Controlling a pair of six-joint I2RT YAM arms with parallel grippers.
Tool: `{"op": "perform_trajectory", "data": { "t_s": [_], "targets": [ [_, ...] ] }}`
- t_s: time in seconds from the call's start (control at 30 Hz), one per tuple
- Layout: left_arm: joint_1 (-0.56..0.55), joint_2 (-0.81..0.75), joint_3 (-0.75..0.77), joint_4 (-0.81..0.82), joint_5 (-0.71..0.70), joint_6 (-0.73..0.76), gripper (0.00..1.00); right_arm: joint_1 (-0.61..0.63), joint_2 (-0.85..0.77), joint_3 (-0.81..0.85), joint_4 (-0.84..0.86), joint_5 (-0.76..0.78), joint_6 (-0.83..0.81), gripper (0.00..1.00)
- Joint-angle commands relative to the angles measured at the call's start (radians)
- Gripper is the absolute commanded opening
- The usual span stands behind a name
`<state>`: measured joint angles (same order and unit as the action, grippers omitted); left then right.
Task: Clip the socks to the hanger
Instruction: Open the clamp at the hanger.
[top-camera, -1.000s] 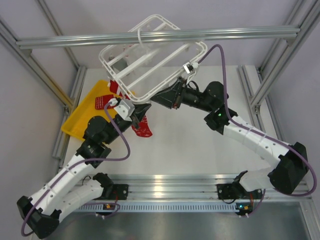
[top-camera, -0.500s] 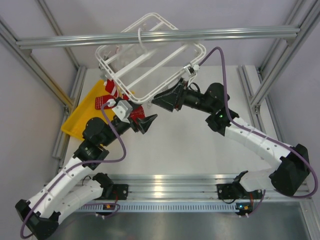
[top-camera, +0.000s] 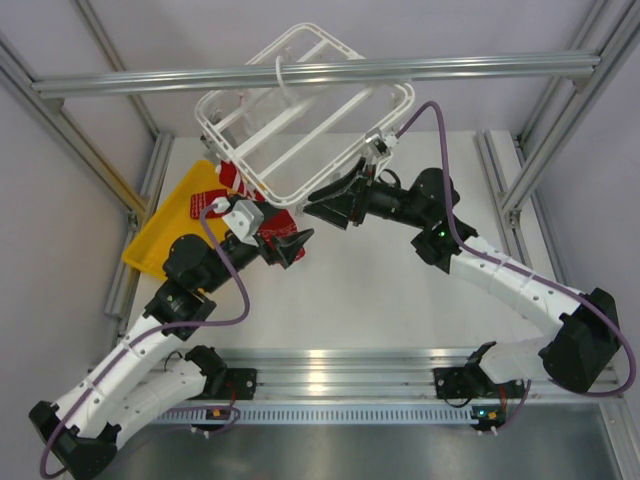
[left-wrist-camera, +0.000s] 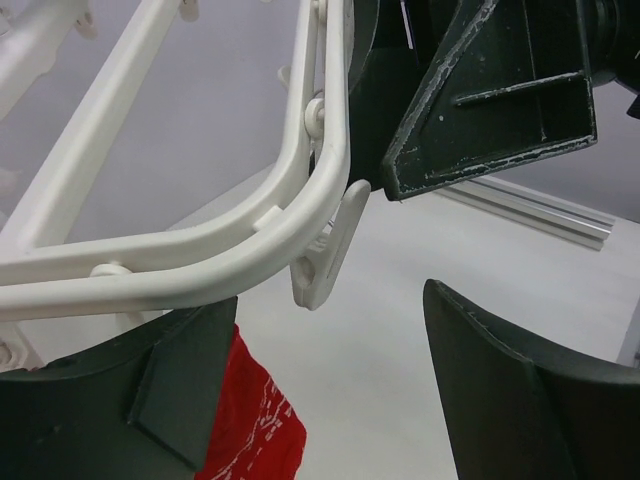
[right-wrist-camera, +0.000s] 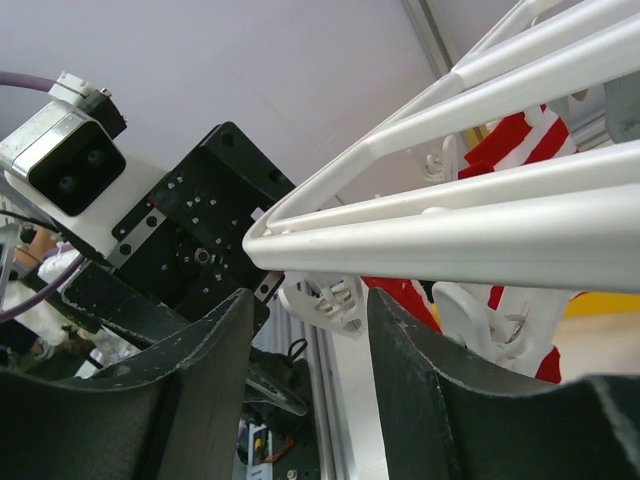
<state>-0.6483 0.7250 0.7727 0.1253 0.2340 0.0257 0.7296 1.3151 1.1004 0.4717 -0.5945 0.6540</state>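
Left pincer (left-wrist-camera: 330, 385), agape — sock (left-wrist-camera: 258, 425) markings (illegible)

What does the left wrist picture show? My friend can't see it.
A corner of the white hanger, with a small dangling clip, sits right in front of the open left claw. A red sock peeks out at the lower left.

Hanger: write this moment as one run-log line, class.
left claw: open, empty | right claw: half open, at hanger rim | red sock: below rim, ungripped
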Motion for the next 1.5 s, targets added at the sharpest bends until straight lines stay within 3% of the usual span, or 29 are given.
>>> {"op": "perform_trajectory", "data": {
  "t_s": [0.0,0.6,0.7,0.93,1.07,1.3,1.47],
  "targets": [
    [-0.002,0.013,0.043,0.056,-0.006,0.013,0.80,-0.006,-0.016,0.023,0.059,-0.028,-0.016,0.48],
    [-0.001,0.116,0.073,0.211,-0.005,0.028,0.82,0.030,-0.014,0.021,0.042,-0.013,0.041,0.38],
    [-0.002,0.117,0.076,0.218,0.005,0.017,0.82,0.034,-0.013,0.024,0.038,0.002,0.039,0.31],
    [-0.001,0.096,0.076,0.174,0.030,0.003,0.80,0.042,-0.022,0.038,-0.036,0.091,0.024,0.02],
    [-0.002,0.062,0.063,0.131,0.010,0.023,0.79,0.053,-0.030,0.039,-0.070,0.154,0.021,0.00],
    [-0.010,0.080,0.085,0.125,0.002,0.045,0.70,0.077,-0.022,0.053,-0.099,0.220,0.019,0.00],
    [-0.013,0.111,0.096,0.123,0.013,0.054,0.56,0.087,-0.016,0.067,-0.096,0.223,0.025,0.00]
  ]
}}
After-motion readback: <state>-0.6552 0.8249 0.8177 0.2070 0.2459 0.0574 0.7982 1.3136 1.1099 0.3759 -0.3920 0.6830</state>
